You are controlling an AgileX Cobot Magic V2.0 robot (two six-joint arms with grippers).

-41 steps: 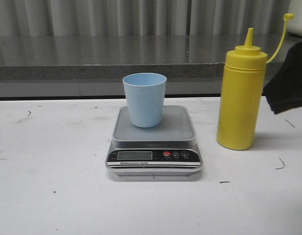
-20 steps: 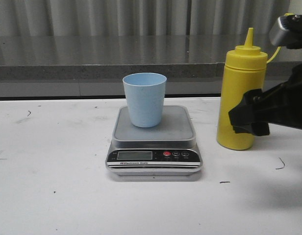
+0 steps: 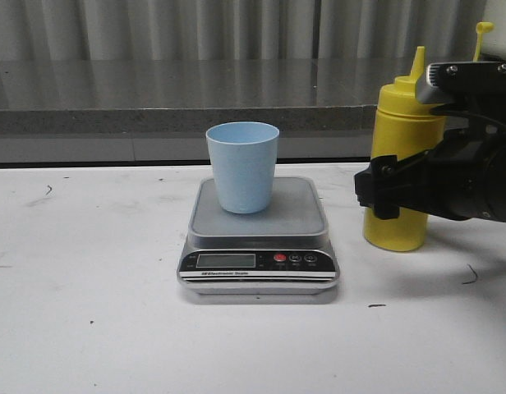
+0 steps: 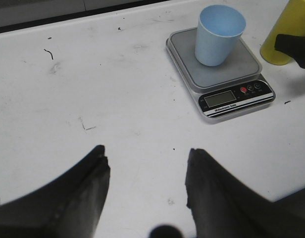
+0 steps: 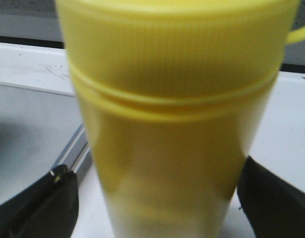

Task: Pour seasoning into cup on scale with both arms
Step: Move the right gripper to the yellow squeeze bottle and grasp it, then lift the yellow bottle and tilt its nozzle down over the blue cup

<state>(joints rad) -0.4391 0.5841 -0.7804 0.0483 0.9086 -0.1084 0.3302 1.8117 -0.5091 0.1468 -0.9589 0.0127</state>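
Note:
The pale blue cup [image 3: 242, 168] stands upright on the silver scale [image 3: 298, 215] at the table's middle. The tall yellow seasoning bottle [image 3: 405, 123] stands upright on the table right of the scale, its cap hanging off on its tether. My right gripper [image 3: 386, 190] has come from the right and is open around the bottle's middle. In the right wrist view the bottle [image 5: 167, 124] fills the space between the fingers [image 5: 48, 203], with a gap on one side. My left gripper [image 4: 147, 163] is open and empty over bare table, well away from the scale [image 4: 231, 96] and cup [image 4: 219, 34].
A grey stone ledge [image 3: 154, 107] runs along the back of the white table [image 3: 89, 312]. The scale's edge [image 5: 73, 148] lies close beside the bottle and one right finger. A right finger [image 4: 293, 47] shows beside the bottle [image 4: 286, 25] in the left wrist view.
My right arm has moved left from the table's right edge to the bottle, and its open jaws now stand either side of it. The cup, scale and bottle have not moved.

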